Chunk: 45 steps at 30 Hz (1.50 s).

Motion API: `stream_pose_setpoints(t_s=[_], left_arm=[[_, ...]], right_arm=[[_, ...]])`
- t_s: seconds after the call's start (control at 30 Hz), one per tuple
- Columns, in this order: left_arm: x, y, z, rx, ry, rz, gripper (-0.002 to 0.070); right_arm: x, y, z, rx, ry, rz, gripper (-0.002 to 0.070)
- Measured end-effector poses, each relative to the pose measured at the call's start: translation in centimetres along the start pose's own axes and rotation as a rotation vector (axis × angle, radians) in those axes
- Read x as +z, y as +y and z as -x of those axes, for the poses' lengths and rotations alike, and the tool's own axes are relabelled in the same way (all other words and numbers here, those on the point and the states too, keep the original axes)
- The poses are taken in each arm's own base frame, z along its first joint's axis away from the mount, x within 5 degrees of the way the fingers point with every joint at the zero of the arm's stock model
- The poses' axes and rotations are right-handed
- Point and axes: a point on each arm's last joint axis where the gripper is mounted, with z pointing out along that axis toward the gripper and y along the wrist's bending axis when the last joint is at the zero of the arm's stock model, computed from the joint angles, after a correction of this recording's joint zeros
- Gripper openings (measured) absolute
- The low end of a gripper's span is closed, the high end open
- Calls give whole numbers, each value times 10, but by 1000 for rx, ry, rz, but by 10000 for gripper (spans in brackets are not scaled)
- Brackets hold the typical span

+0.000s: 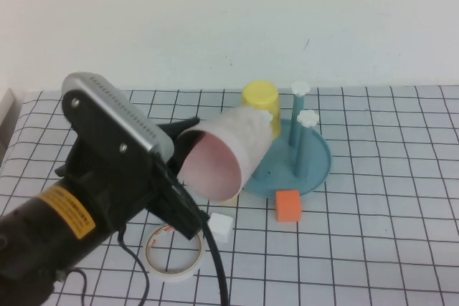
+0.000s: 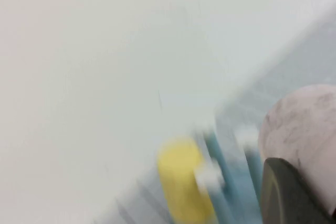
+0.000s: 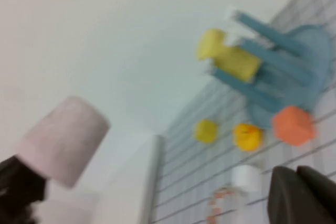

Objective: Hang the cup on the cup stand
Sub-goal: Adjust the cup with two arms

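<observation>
My left gripper point(image 1: 183, 150) clamps the pink cup point(image 1: 228, 153) in the air, tilted on its side just beside the cup stand point(image 1: 301, 166), which carries a yellow cup point(image 1: 261, 102). I see only my right gripper's point(image 3: 302, 195) tip; it is closed.

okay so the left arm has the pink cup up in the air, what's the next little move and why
Probably bring the right gripper in to take over the cup. The left gripper holds it lying sideways in the air, beside the stand, not over any peg. The right gripper hangs off to the side, its fingers together.
</observation>
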Motion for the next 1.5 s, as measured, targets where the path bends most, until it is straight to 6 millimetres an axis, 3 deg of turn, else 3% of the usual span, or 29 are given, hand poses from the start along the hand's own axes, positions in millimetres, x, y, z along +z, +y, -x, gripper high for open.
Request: stream_pose_setpoints(t_s=[0.23,0.4,0.5,0.67,0.73,0.8,1.07,1.3,1.5], left_arm=[[13,-2,5,144,-280,53,5],[25,-4,3,164,-415,76,5],[29,-5,2,164,-491,89,5],[34,-7,-3,172,-500,77,5],[35,-8,-3,175,-501,73,5],[34,-8,-3,177,-506,73,5],[34,-8,-3,178,-507,71,5],[34,-4,-3,143,-498,109,5],[34,2,-4,89,-482,168,5]], right_arm=[[10,14,-1,122,107,125,-1],[27,34,11,50,231,127,26],[47,58,31,23,306,157,147],[95,82,62,87,463,199,510],[116,88,72,128,541,231,603],[141,90,79,169,620,256,653],[224,128,89,90,737,371,685],[241,143,94,21,648,335,686],[248,152,77,-19,627,297,686]])
